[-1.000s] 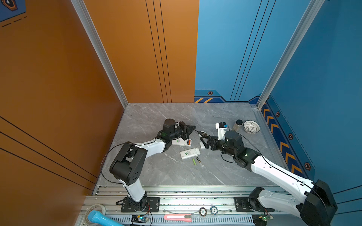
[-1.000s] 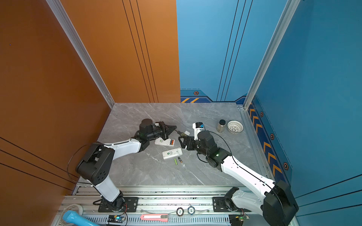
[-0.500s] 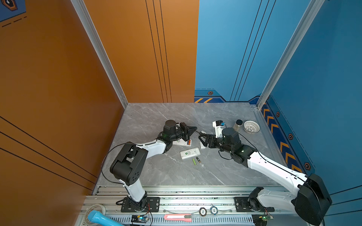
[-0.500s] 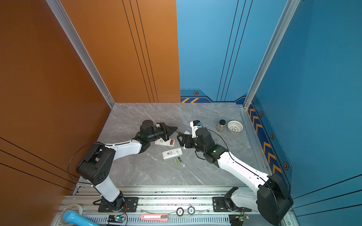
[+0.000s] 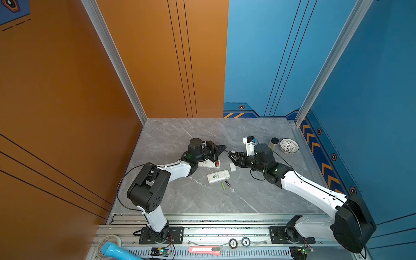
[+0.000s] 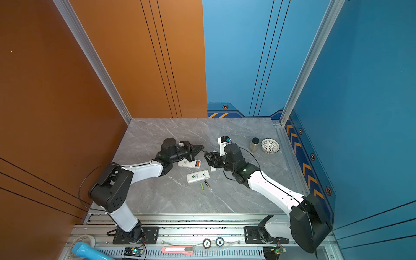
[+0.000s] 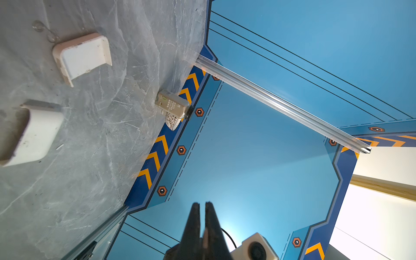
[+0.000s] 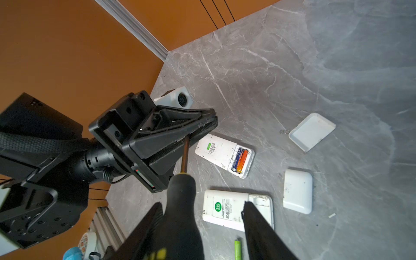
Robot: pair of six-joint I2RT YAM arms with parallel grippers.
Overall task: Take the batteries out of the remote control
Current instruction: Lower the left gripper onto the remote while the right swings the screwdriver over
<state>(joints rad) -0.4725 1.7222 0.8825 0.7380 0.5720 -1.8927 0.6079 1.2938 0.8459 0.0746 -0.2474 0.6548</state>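
Observation:
A white remote control [image 8: 219, 150] lies face down under my left arm, with a red-orange battery [image 8: 242, 161] and a dark one [image 8: 236, 158] in its open compartment. A second remote [image 5: 218, 176] lies beside it, its compartment bare. A lime green battery [image 5: 223, 186] and a black gold-ended battery [image 5: 228, 184] lie loose in front of it. My left gripper [image 8: 213, 117] is shut on the metal shaft of a black-and-yellow screwdriver [image 8: 180, 198]. My right gripper [image 8: 202, 203] straddles its handle, one finger against it and the other apart.
Two white battery covers [image 8: 297, 191] [image 8: 311, 131] lie right of the remotes. A pepper jar [image 5: 274, 144] and a white basket [image 5: 289, 146] stand at the back right. On the front rail lie a pink cutter [image 5: 203, 249] and a blue tube [image 5: 112, 251].
My right gripper has moved left and back, up to the left gripper's tips, and its jaws have narrowed round the screwdriver handle. The left arm has hardly moved.

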